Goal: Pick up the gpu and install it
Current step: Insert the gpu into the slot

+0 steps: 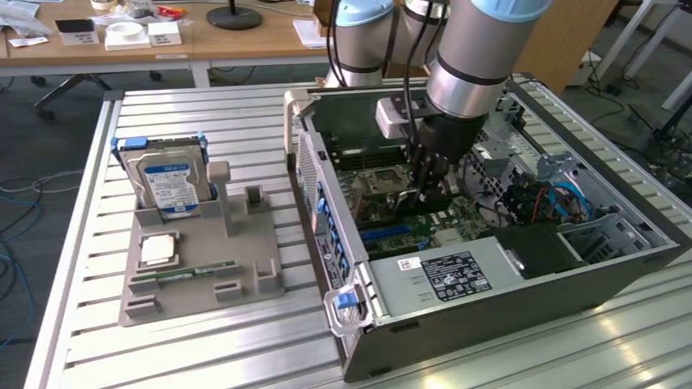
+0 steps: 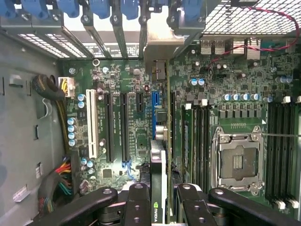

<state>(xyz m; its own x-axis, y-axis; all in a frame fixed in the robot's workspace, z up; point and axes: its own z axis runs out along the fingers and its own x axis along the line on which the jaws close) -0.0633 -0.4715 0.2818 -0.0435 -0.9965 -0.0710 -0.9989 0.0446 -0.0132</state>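
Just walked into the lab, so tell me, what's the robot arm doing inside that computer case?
The arm's end effector is reaching down into the open computer case, gripping the gpu edge-on over the motherboard, among the expansion slots. The card is inside the case, but whether it is fully seated cannot be told. On the grey holder beside the case, a hard drive stands upright.

1. The gpu [image 2: 160, 179] shows edge-on in the wrist view; its upper edge is between the gripper [image 2: 160, 202] fingers [image 2: 137, 207].
2. In the exterior view, the arm [image 1: 465, 73] is cut off by the top edge.
3. The case [image 1: 519, 308] wall hides the motherboard's [image 1: 378, 198] near edge.
4. The label [image 1: 449, 275] print is too small to read.
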